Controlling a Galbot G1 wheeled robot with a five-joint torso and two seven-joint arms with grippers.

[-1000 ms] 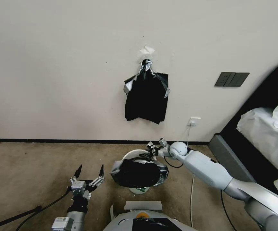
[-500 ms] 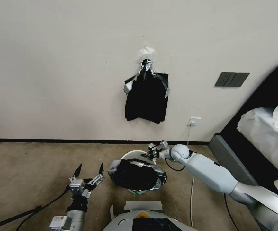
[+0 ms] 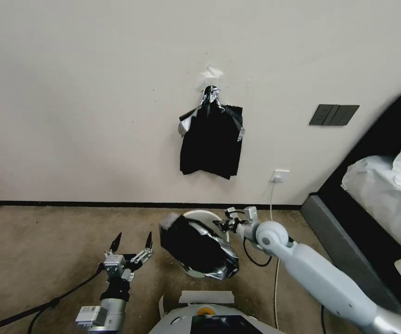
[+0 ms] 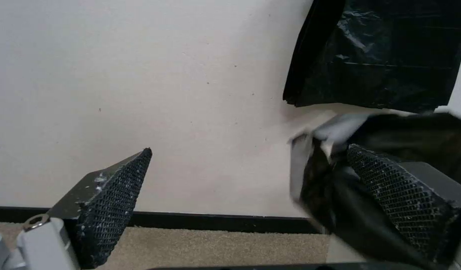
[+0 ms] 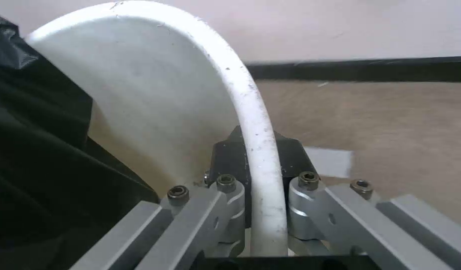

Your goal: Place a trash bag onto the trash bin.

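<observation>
Head view: right claw (image 3: 225,224) pinches the rim of the trash bin (image 3: 207,215), which sits tilted on the carpet below the wall. Trash bag (image 3: 199,247) drapes loosely over the bin's near side, mouth not yet stretched round the rim. Left claw (image 3: 130,250) hovers spread wide beside it, holding nothing; fitting looks roughly half done.
</observation>
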